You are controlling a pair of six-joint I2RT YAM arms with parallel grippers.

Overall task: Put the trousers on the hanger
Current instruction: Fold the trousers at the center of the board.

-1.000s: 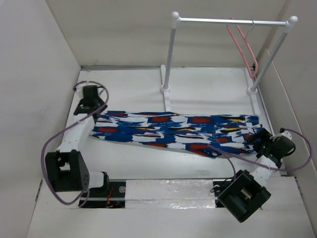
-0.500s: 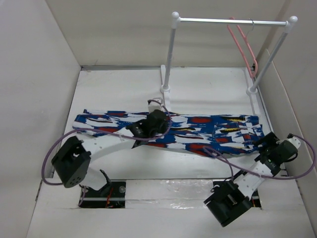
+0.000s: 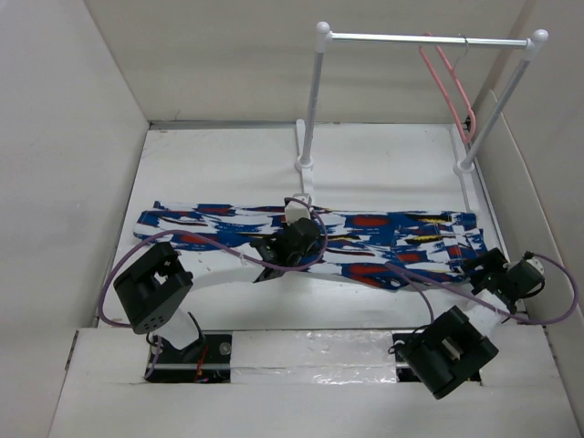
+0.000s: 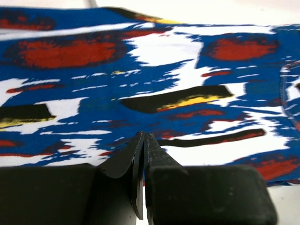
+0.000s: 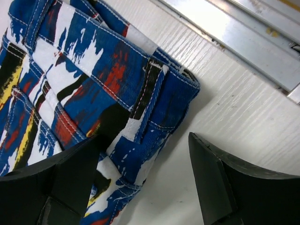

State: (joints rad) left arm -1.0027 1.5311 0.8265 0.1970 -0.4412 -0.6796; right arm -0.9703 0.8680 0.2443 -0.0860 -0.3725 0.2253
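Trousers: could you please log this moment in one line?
trousers flat on table | hanger on rail | left end effector shut over trousers | right end effector open at waistband

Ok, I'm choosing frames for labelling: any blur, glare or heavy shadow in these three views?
Top external: even, soft light, faint shadows, print on the trousers crisp. Left wrist: fabric sharp, the shut left pincer a dark, slightly soft mass. Right wrist: stitching sharp, the open right pincer black and featureless.
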